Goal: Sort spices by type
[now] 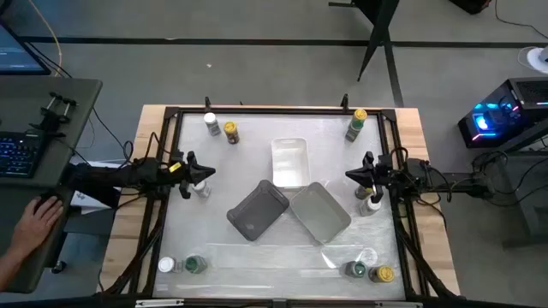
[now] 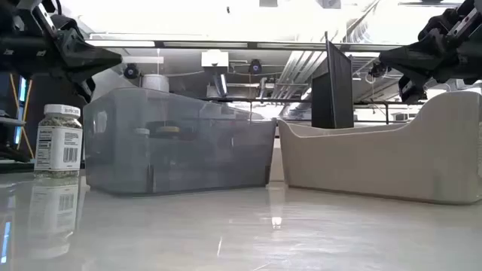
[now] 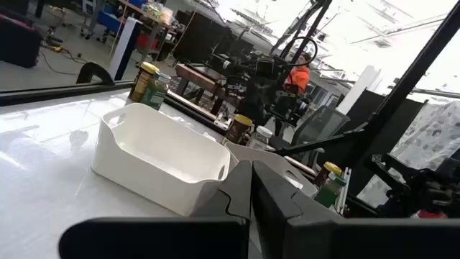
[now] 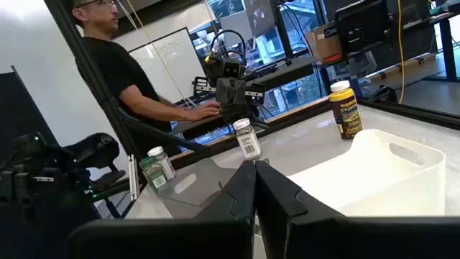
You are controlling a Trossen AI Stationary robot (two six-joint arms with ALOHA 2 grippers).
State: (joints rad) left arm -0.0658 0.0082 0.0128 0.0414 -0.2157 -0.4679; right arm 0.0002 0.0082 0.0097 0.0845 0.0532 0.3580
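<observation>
Small spice jars stand upright in loose groups around the table. Two are at the far left [image 1: 221,128], one yellow-lidded at the far right [image 1: 356,125], two at the near left [image 1: 181,264], and two at the near right [image 1: 370,271]. A white-lidded jar [image 1: 200,188] [image 2: 59,141] stands beside my left gripper [image 1: 205,174] [image 3: 251,188], and another jar [image 1: 371,204] stands beside my right gripper [image 1: 349,174] [image 4: 255,188]. Both grippers are shut, hold nothing, and hover above the table, pointing at each other across the trays.
Three trays sit mid-table: a white one [image 1: 289,161] [image 3: 158,155], a dark grey one [image 1: 257,210] [image 2: 177,141] and a light grey one [image 1: 320,211] [image 2: 384,154]. A black frame [image 1: 257,109] rims the table. A person's hand [image 1: 34,218] rests at a desk on the left.
</observation>
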